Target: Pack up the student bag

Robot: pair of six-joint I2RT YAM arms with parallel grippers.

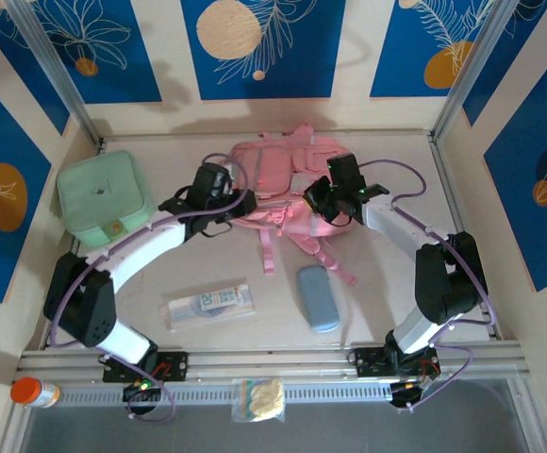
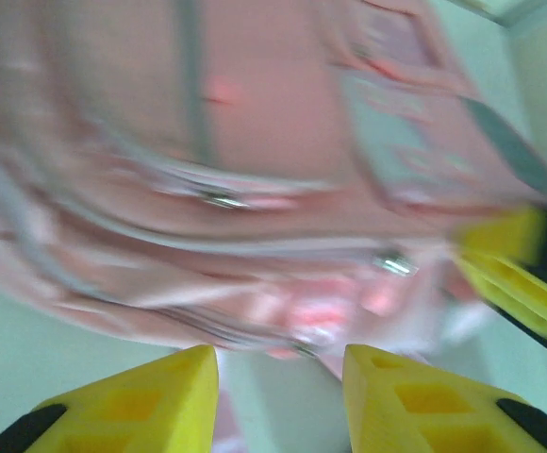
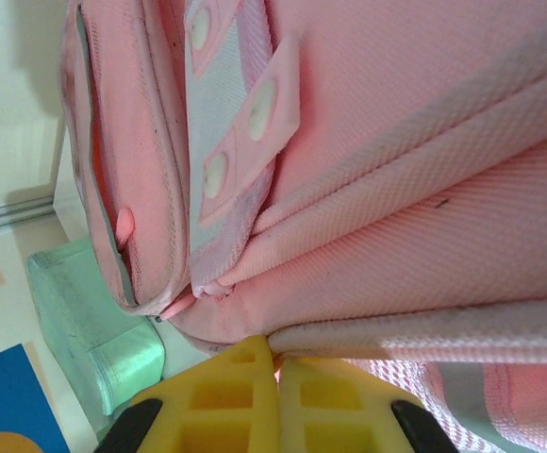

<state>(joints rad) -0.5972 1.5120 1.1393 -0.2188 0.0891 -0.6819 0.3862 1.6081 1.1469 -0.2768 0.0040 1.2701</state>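
R gripper (image 3: 275, 377): jaws closed tip to tip on what looks like a fold of pink fabric at the lower edge of the student bag (image 1: 273, 170), so prob. a pinch grip on the bag; L gripper (image 2: 278, 382): fingers parted, nothing btwn them, aimed at the bag's zip side from just beside it, not touching as far as the blur allows; bag lies at the far middle of the table (image 1: 396, 274), straps trailing toward the near side; packing looks barely begun, no opening clearly visible; mint-green case (image 1: 104, 193), clear pack (image 1: 207, 304) and blue-grey pouch (image 1: 318, 297) all lie outside the bag; orange-capped bottle (image 1: 30, 391) and snack packet (image 1: 259, 398) sit by the near rail; L arm arcs in from near-left; R arm has its elbow raised at right, forearm reaching left.
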